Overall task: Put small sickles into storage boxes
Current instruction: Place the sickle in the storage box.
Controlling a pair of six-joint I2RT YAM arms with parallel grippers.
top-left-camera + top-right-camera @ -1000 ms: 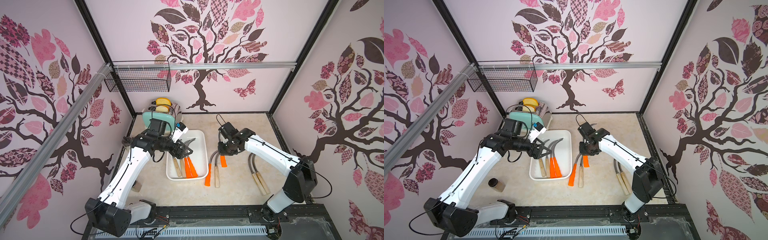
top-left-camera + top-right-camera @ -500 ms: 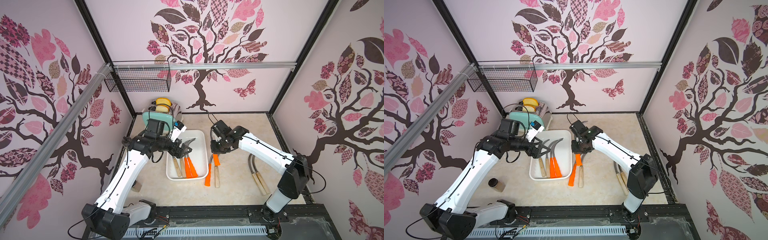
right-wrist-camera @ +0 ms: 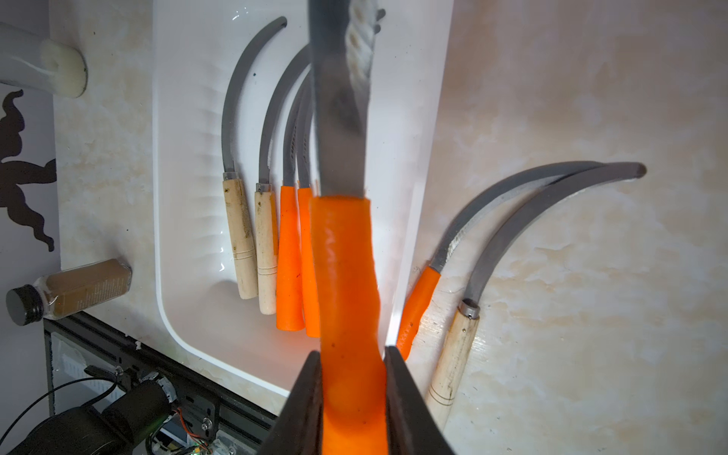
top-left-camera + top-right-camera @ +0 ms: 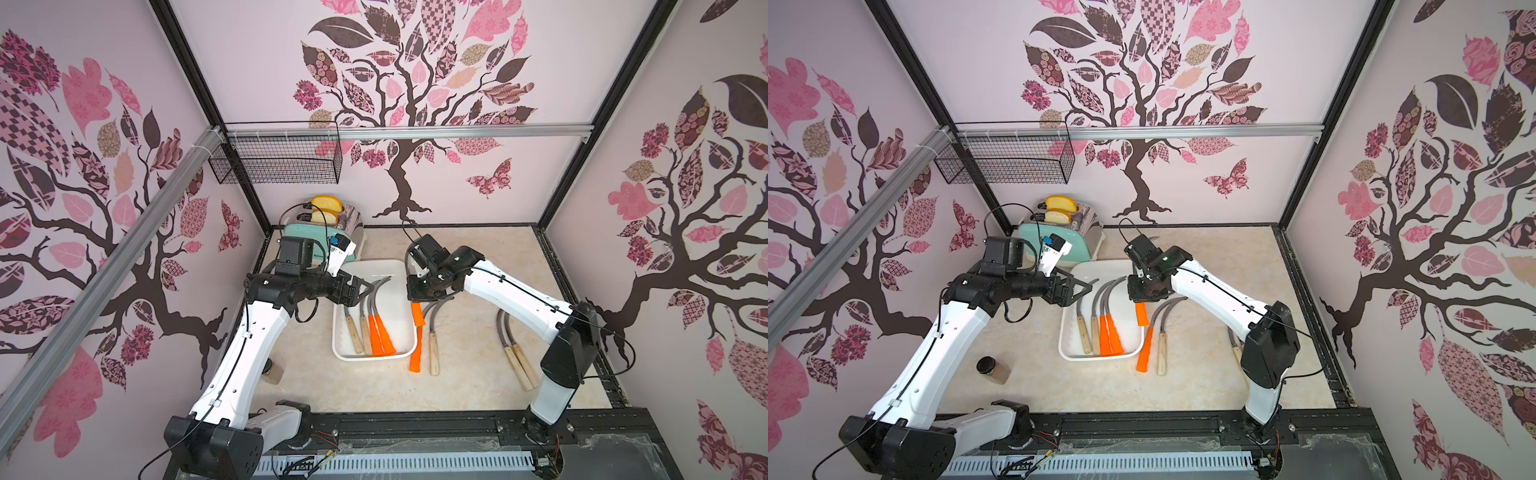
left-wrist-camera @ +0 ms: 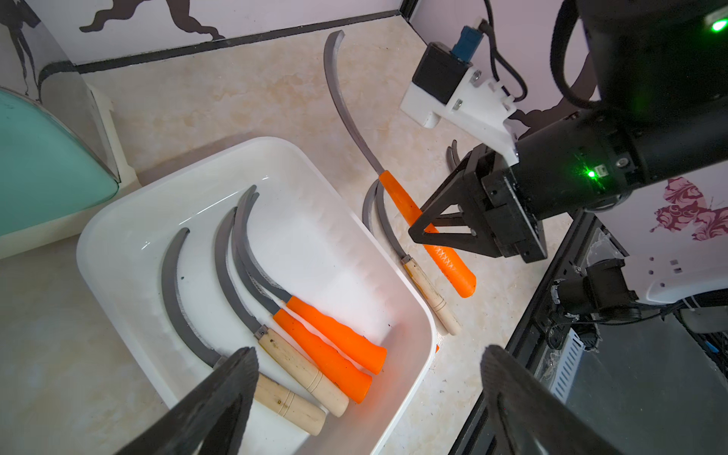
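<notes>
Small sickles (image 4: 376, 334) already lie four abreast in the white tray (image 4: 374, 356), two with orange handles and two with wooden ones. A fifth sickle (image 3: 346, 275), orange-handled, hangs in the air with the right gripper (image 4: 424, 296) clamped on its handle, roughly over the tray rim that faces the desk pair (image 4: 424, 353). Two more wooden-handled ones (image 4: 515, 365) lie close together on the desk (image 4: 465, 395). The left gripper (image 4: 1080, 293) hovers over the tray's other side, its fingers (image 5: 220, 394) wide apart and holding nothing

Let go here, the fifth sickle would likely strike the rim and tip out, or drop across the desk pair. Its long blade juts well beyond the grip, so its weight could twist the handle between the fingers. A swing toward the tray could also bring that blade against the left gripper. Set down crooked, it may ride up on the blades already inside

How high the handle hangs above the rim cannot be told. In both top views the right gripper hides most of the held blade, and in the right wrist view that blade is a blur covering part of the tray. The right arm cuts off the far wooden-handled ones in a top view (image 4: 1235, 345)
</notes>
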